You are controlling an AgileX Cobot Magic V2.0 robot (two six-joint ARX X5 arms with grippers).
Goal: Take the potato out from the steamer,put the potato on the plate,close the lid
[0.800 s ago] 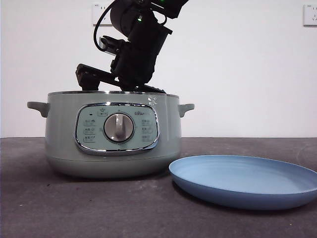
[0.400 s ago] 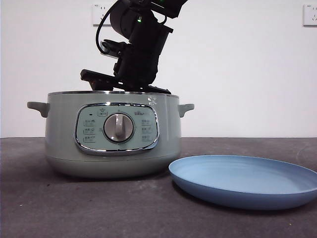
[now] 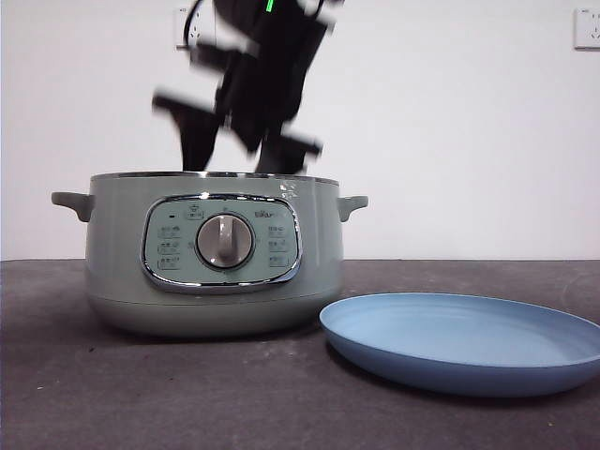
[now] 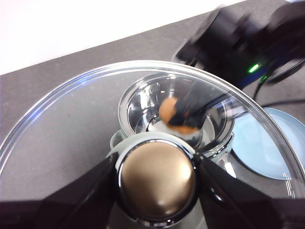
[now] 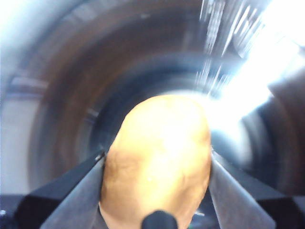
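The sage-green steamer [image 3: 211, 262] stands open at the left of the table. My right gripper [image 3: 239, 155] reaches into it from above, blurred by motion. In the right wrist view it [image 5: 157, 160] is shut on the orange-brown potato [image 5: 159, 143] inside the shiny pot. The front view hides the potato. My left gripper [image 4: 156, 188] is shut on the knob [image 4: 156, 177] of the glass lid [image 4: 71, 124], held above the steamer [image 4: 143, 102]. Through the glass I see the potato [image 4: 169, 110] in the other gripper [image 4: 183, 117]. The light-blue plate [image 3: 464, 342] lies empty to the right of the steamer.
The dark table [image 3: 141, 394] runs to a white wall with sockets [image 3: 588, 28]. The plate also shows through the lid in the left wrist view [image 4: 267, 143]. The right arm's body [image 4: 238, 43] hangs over the pot's far side.
The arm over the pot has swung and risen, now blurred by fast motion, its jaws standing steeper at the rim. Steamer and plate have not moved.
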